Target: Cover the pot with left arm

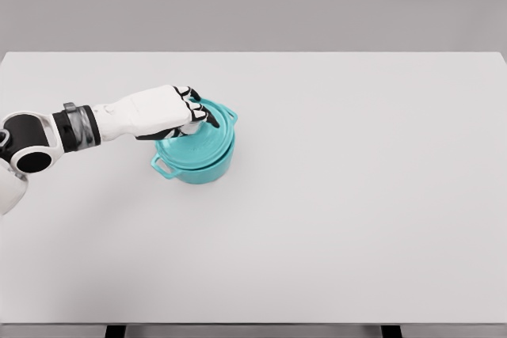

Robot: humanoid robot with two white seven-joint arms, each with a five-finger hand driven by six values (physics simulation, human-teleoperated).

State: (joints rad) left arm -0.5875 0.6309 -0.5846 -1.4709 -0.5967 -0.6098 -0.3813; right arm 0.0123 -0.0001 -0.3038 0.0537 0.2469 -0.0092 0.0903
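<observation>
The left robot hand (pixel 184 115) is curled around the knob of the teal lid (pixel 207 134), seated on the teal pot (pixel 196 165), left of the white tabletop's (pixel 356 211) middle, well clear of every edge.

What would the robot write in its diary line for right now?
left hand: over lid, fingers on it | lid: on teal pot | pot: on white table | right arm: unseen

The left hand (pixel 170 112) grips the lid (pixel 204 138) (teal) atop the pot (pixel 198 168) on the table (pixel 356 195).
</observation>
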